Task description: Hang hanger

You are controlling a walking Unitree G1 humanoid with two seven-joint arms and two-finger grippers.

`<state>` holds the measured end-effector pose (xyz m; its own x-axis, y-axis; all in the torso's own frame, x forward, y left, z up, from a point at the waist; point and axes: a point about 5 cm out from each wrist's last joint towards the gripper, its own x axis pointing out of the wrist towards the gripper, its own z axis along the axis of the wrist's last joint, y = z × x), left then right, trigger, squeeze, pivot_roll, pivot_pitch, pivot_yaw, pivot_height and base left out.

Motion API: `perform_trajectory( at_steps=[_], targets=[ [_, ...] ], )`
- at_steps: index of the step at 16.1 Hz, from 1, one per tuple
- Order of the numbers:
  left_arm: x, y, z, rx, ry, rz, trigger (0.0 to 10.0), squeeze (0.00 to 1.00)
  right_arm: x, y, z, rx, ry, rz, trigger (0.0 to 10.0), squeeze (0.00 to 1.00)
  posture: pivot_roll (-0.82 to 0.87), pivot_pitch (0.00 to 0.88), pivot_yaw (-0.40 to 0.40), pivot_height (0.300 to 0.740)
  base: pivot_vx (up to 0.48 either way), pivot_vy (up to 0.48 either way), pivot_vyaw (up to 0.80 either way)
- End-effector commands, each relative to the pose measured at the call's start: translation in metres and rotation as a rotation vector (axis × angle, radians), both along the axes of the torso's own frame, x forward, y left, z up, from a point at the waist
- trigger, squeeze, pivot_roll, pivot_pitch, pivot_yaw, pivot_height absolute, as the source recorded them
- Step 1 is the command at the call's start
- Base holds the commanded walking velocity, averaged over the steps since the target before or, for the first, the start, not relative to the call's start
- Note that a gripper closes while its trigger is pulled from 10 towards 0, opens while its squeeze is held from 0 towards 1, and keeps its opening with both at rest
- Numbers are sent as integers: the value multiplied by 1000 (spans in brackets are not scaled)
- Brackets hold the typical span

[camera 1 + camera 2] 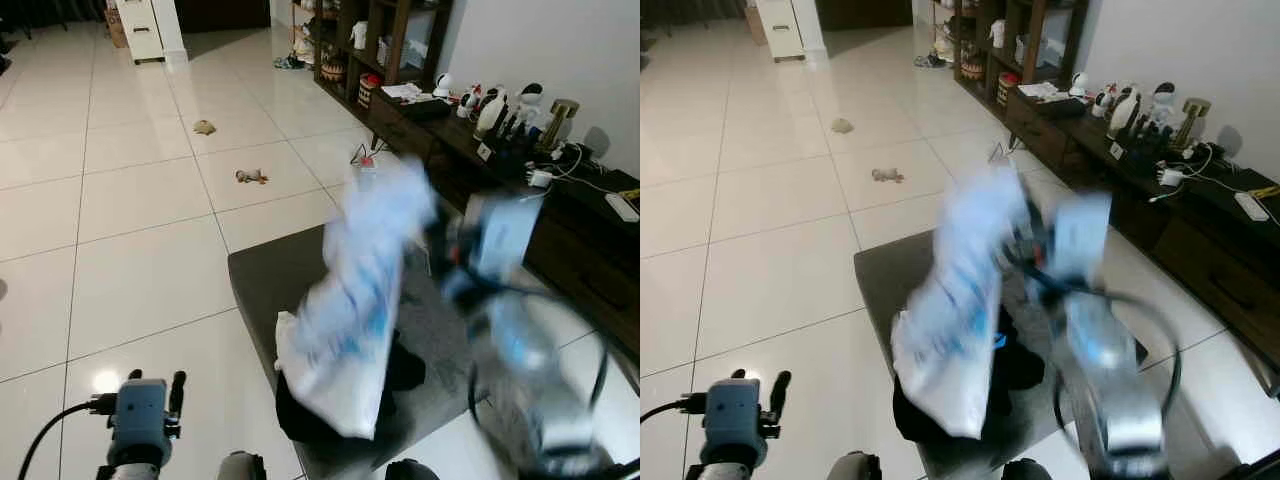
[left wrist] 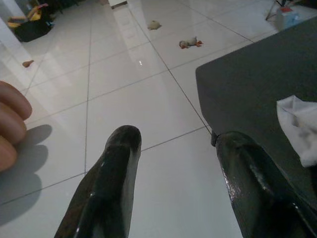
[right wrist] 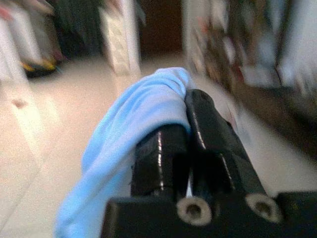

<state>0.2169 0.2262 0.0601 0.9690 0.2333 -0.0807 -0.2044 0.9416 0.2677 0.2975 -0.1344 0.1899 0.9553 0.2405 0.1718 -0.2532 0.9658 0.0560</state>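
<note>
**Right hand up with blue cloth, no hanger in sight yet**

I've got the right hand (image 3: 190,124) raised over the grey surface (image 1: 265,275), its two fingers pressed together on a fold of light blue cloth (image 3: 126,134). In the head views the cloth (image 1: 360,300) is badly blurred, hanging down from the hand as a long pale blue-and-white shape with its lower end near the dark clothes (image 1: 300,410) heaped on the surface. I take that height as not yet enough: the garment's lower end still rests on the surface, so it can't be carried off to a rail without dragging.

The hanger itself I can't make out. It may be inside the cloth, but the blur hides it, so I won't claim it.

The left hand (image 2: 173,183) is low at my left side, fingers apart and gripping nothing, over the white floor tiles (image 2: 124,99) just beside the surface's edge.

The right wrist view gives me what the head views can't: the grip, sharp enough to read, with cloth draped over the finger tops. The left wrist view adds the garment's lower end on the surface, a small toy (image 2: 189,43) out on the floor, and a person's fingers (image 2: 11,126) at the frame edge. The head views alone show the dark sideboard (image 1: 500,150) by the wall sharply.
</note>
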Motion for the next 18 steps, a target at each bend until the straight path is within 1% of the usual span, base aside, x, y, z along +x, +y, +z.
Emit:
perform_trajectory(
  at_steps=[1,2,3,4,5,7,9,12,13,15,16,17,18],
  targets=[
    [-1,-1,-2,6,2,1,10000,0,1,-8,-9,87,57,-51,0,0,92,48,-39,615,0,0,0],
    [-2,-1,-2,6,3,1,10000,0,2,-9,-17,132,110,-65,0,0,93,46,-38,615,0,0,0],
    [-2,0,-2,6,2,2,10000,0,1,-7,-18,149,125,-51,1412,0,90,44,-39,615,0,0,0],
    [-3,-1,-2,5,1,-1,10000,0,1,-3,-20,113,123,-19,10000,0,91,41,-39,615,0,0,0],
    [-3,-2,-3,2,-2,-6,10000,0,-1,0,-27,67,141,-5,10000,0,95,37,-39,619,0,0,0],
    [-3,-4,-2,1,-4,-10,10000,0,0,-1,-31,30,159,-14,10000,0,92,33,-38,634,0,0,0],
    [-3,-5,-3,-2,-3,-22,10000,0,-3,0,-31,21,151,5,10000,0,88,28,-35,664,0,0,0],
    [0,-5,-1,-1,-10,-27,10000,0,-4,0,-28,29,132,22,10000,0,89,43,-34,689,0,0,0],
    [1,-5,0,-1,-11,-27,10000,0,-5,0,-25,26,110,48,10000,0,85,53,-33,704,0,0,0],
    [1,-5,0,-1,-11,-28,10000,0,-7,1,-24,1,105,94,10000,0,85,60,-31,729,0,0,0],
    [1,-5,0,-1,-11,-28,10000,0,-8,1,-25,-7,105,103,10000,0,85,60,-31,734,0,0,0],
    [2,-5,2,1,-16,-34,10000,0,-10,4,-26,-39,108,154,10000,0,86,66,-29,740,0,0,0],
    [5,-5,7,18,-21,-59,10000,0,-18,10,-32,-114,128,301,10000,0,84,70,-28,740,0,0,0]
  ],
)
